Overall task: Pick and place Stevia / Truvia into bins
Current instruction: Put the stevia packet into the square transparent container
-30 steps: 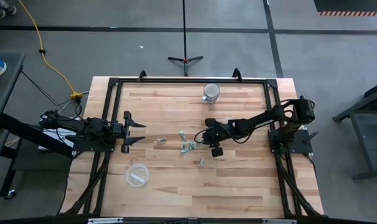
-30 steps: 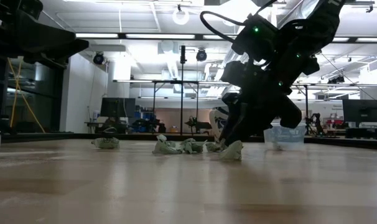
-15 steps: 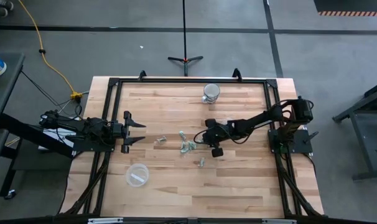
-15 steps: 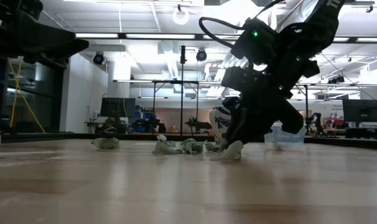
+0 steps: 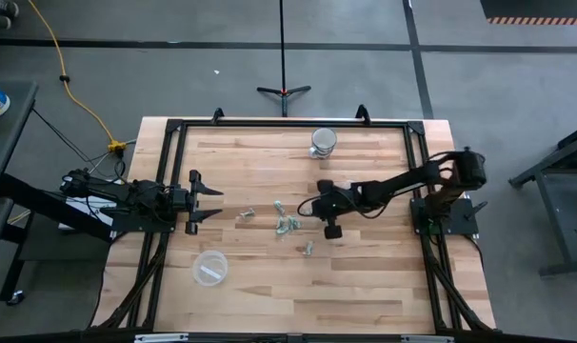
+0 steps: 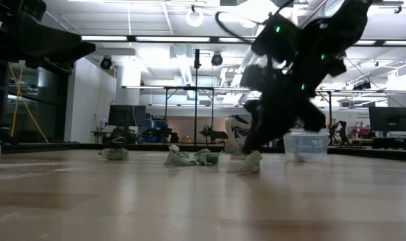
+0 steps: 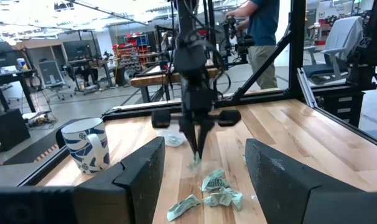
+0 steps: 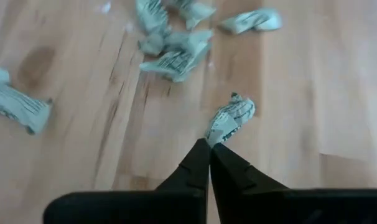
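Several small pale green and white Stevia packets point(image 5: 287, 224) lie crumpled in a loose pile at mid-table, with one apart at the left point(image 5: 246, 214) and one nearer the front point(image 5: 308, 248). My right gripper point(image 5: 306, 210) is at the pile's right end, shut on one packet point(image 8: 231, 119). My left gripper point(image 5: 212, 202) waits open at the table's left, away from everything. One clear bin point(image 5: 210, 268) stands near the front left with a white packet in it. The low view shows another clear bin point(image 6: 306, 144) behind my right arm. My right gripper pinches one end of a crumpled packet point(image 8: 214, 135) between its two fingertips. The fingers slant down from the table's right side. The packet sticks out past the tips; I cannot tell whether its free end point(image 7: 195, 164) rests on the wood.
A white and blue mug point(image 5: 323, 142) stands at the far edge. A black frame point(image 5: 288, 124) runs around the tabletop. Bare wood lies to the front and right. A person stands in the room beyond, seen in the left wrist view.
My right gripper has shut its fingers on a packet at the pile's right end, and the arm has risen a little and drawn slightly toward the table's right. The other packets lie where they were.
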You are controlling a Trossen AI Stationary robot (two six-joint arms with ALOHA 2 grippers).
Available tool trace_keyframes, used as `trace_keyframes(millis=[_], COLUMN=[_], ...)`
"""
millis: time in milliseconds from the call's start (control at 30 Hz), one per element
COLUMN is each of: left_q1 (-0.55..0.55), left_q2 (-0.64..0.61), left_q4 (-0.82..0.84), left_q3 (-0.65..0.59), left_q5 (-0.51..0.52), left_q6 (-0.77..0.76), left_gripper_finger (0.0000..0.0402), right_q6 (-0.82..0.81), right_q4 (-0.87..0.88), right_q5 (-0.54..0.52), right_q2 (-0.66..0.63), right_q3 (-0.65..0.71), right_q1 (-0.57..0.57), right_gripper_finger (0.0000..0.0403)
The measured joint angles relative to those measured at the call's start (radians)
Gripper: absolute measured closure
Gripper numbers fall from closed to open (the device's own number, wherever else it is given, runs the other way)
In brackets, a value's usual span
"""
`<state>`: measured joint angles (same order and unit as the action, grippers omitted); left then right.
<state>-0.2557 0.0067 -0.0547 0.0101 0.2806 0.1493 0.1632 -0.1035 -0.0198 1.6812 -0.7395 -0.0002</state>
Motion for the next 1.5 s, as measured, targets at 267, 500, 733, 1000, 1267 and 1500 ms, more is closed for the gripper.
trace_keyframes(millis=[267, 500, 733, 1000, 1267, 1500], left_q1=[0.000, 0.000, 0.000, 0.000, 0.000, 0.000], left_q2=[0.000, 0.000, 0.000, 0.000, 0.000, 0.000], left_q4=[0.000, 0.000, 0.000, 0.000, 0.000, 0.000], left_q3=[0.000, 0.000, 0.000, 0.000, 0.000, 0.000], left_q5=[0.000, 0.000, -0.001, -0.001, -0.001, -0.001], left_q6=[0.000, 0.000, 0.000, 0.000, 0.000, 0.000], left_gripper_finger=[0.0144, 0.0144, 0.0144, 0.0144, 0.0144, 0.0145], right_q6=[-0.108, -0.279, -0.303, -0.296, -0.294, -0.165], right_q4=[0.329, 0.627, 0.720, 0.723, 0.719, 0.457], right_q5=[-0.165, -0.287, -0.260, -0.238, -0.206, 0.044], right_q2=[-0.307, -0.453, -0.448, -0.448, -0.448, -0.441], right_q3=[0.000, 0.000, 0.000, 0.000, 0.000, 0.003], right_q1=[0.000, -0.029, -0.080, -0.092, -0.091, -0.020], right_gripper_finger=[0.0401, 0.0401, 0.0394, 0.0372, 0.0315, 0.0279])
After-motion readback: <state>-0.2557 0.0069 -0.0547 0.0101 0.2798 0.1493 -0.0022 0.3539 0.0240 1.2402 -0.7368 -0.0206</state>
